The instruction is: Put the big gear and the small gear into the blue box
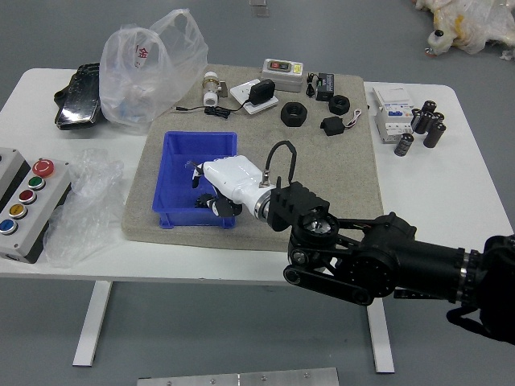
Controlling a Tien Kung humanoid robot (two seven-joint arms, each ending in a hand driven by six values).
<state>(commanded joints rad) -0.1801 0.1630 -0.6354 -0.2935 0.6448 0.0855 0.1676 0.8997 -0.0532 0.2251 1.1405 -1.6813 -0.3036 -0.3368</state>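
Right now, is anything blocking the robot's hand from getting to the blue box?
Nothing visible: the right hand already reaches over the right rim of the blue box. It hides part of the inside.
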